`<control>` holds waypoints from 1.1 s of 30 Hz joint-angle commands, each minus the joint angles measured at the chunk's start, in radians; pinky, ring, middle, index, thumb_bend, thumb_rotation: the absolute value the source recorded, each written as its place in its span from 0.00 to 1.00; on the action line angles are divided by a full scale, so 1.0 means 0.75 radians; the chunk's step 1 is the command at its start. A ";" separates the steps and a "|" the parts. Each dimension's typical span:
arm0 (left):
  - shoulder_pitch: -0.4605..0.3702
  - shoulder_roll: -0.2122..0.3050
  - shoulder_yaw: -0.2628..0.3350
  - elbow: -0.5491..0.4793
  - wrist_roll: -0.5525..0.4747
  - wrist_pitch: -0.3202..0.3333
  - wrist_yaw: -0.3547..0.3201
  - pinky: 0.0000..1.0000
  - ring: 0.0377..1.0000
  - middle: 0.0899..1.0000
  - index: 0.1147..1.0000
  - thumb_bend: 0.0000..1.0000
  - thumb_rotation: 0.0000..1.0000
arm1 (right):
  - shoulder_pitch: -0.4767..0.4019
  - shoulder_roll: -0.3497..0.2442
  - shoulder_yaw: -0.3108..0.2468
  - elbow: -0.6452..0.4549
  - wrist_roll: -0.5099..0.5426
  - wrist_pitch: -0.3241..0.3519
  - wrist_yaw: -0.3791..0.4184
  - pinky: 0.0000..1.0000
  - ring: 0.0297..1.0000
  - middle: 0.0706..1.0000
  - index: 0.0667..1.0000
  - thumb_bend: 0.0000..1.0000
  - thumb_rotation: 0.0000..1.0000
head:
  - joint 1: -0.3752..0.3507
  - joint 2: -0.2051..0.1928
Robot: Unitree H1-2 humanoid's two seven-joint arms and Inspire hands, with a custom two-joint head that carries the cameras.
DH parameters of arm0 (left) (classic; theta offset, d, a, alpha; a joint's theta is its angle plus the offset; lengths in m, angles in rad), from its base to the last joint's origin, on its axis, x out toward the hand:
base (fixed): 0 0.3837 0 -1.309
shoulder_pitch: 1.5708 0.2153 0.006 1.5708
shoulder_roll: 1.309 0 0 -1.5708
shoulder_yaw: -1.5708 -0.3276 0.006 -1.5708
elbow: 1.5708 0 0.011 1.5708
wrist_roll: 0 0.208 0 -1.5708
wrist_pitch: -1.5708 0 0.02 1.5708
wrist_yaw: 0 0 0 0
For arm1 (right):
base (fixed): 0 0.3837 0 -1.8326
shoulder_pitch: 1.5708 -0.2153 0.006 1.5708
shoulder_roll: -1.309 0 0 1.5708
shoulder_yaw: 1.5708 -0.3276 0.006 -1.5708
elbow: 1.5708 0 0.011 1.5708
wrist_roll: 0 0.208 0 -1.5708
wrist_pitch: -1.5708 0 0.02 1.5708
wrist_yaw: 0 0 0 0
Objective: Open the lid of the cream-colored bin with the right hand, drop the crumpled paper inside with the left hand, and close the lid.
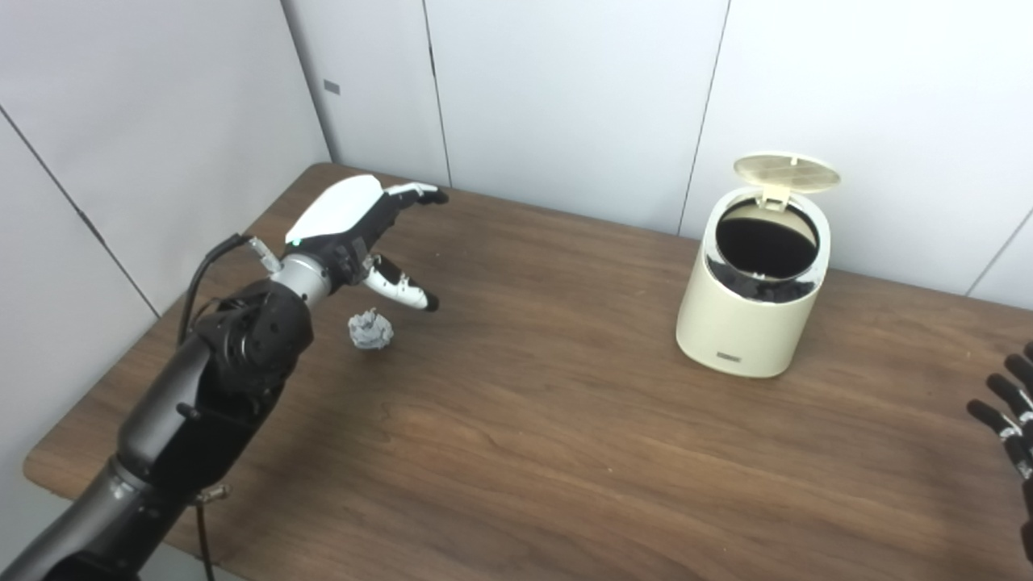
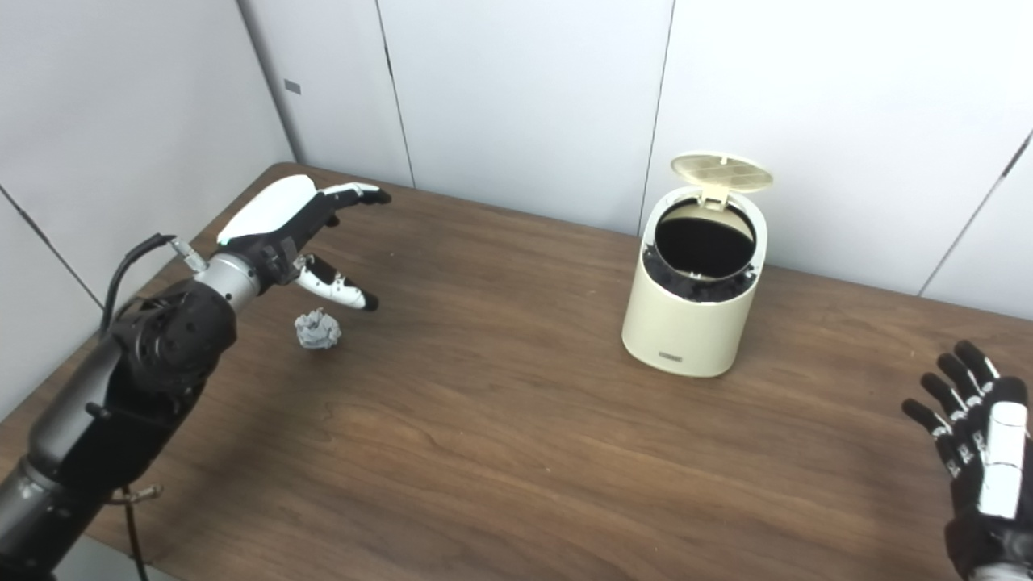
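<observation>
Brown wood table [image 1: 516, 452] against pale wall panels [image 1: 565, 97]; cream bin [image 2: 690, 298] upright toward the far right, lid [image 2: 722, 172] flipped up at the back, dark liner showing inside. Crumpled paper [image 1: 370, 330] lying on the wood at far left, well apart from the bin. Left hand [image 1: 355, 226] raised just above and behind the paper, fingers spread, holding nothing; right hand [image 2: 980, 440] low at the right edge, fingers apart, empty.
</observation>
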 commanded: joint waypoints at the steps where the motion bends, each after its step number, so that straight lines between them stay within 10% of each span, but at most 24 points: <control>1: -0.024 0.063 0.006 -0.016 0.059 0.008 -0.037 0.76 0.87 0.85 0.82 1.00 0.09 | -0.044 -0.007 -0.006 -0.061 -0.001 -0.007 -0.008 0.80 0.89 0.90 0.88 0.46 0.99 | 0.001 0.003; 13: 0.011 0.063 0.023 0.051 0.335 0.012 -0.264 0.72 0.84 0.83 0.79 0.97 0.12 | -0.048 -0.013 -0.012 -0.055 0.006 -0.019 -0.001 0.73 0.85 0.87 0.85 0.46 0.97 | 0.014 0.008; 33: 0.023 0.002 0.044 0.248 0.240 -0.008 -0.182 0.68 0.79 0.78 0.76 0.91 0.04 | -0.049 -0.005 -0.012 -0.086 0.009 0.011 -0.019 0.64 0.80 0.83 0.81 0.48 0.94 | -0.002 0.014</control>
